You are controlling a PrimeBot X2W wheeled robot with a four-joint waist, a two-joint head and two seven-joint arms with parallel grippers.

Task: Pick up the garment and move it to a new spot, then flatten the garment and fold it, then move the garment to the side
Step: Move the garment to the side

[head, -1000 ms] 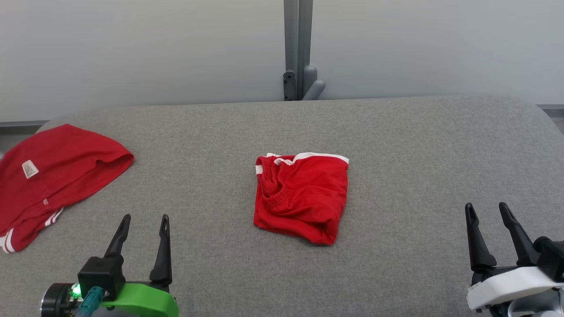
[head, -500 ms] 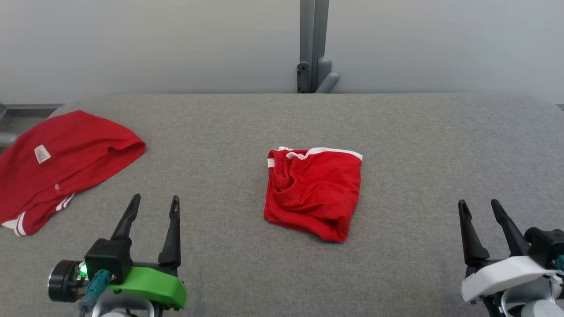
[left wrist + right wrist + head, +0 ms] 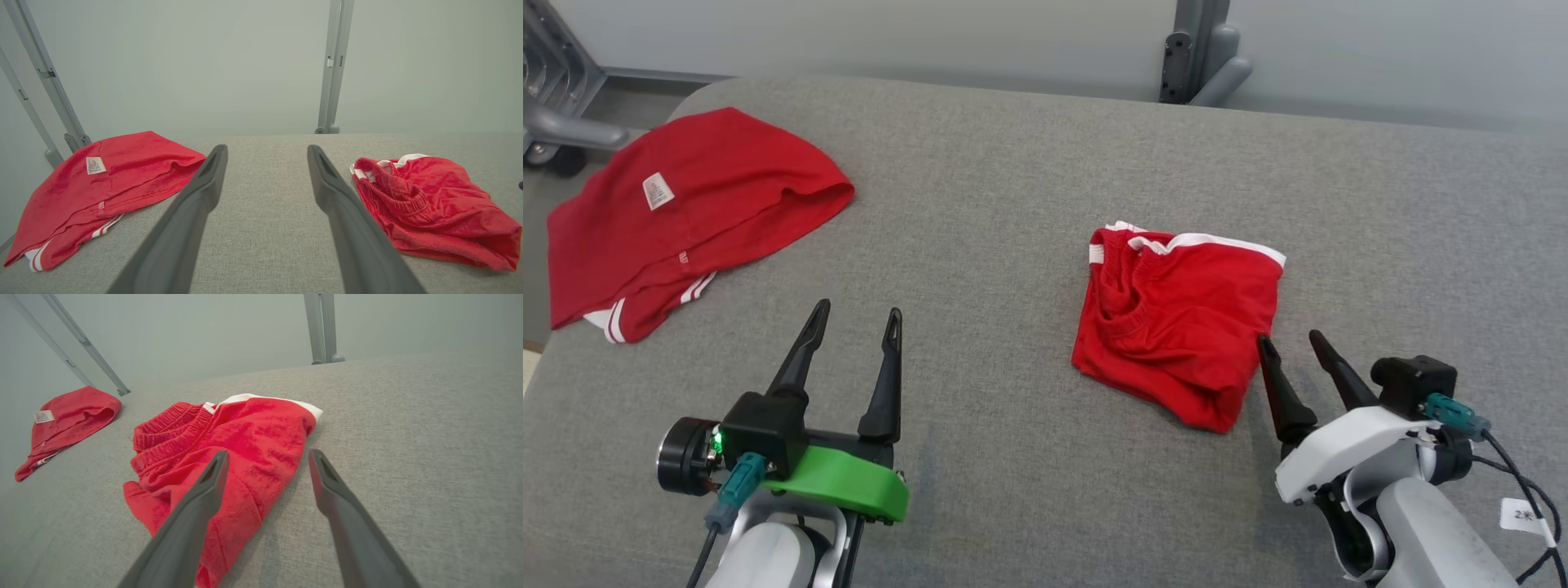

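— Red jersey with white trim: shorts [image 3: 1176,318], head view. Handling?

— Light, soft, limp; nothing stiff, nothing fragile. Likely to sag and fall open when lifted, and to drag on the grey cloth desk [image 3: 1013,163] rather than slip. Best pinched at the elastic waistband [image 3: 1123,314], or through the thick folded edge nearest the robot, several layers at once.

— Position?

— Bunched mid-desk, waistband toward the left. Wide-open right gripper [image 3: 1288,336] at the near right edge, one tip just beside the cloth, perhaps touching; hard to tell. Wide-open left gripper [image 3: 859,308] over bare desk, well apart from the shorts. Second red garment [image 3: 686,196] spread at the far left corner.

— Left wrist view?

— Spread fingers [image 3: 196,204], holding nothing. Shorts [image 3: 429,204] off to the right, beyond the right-hand finger; second red garment [image 3: 114,179] to the left; bare desk between.

— Right wrist view?

— Fingers [image 3: 192,514] spread wide, straddling the near right edge of the shorts [image 3: 245,428]: one above red cloth, the other above grey desk. Closed on nothing yet. By judgement, a short drop and a pinch needed; some risk of catching the top layer alone.
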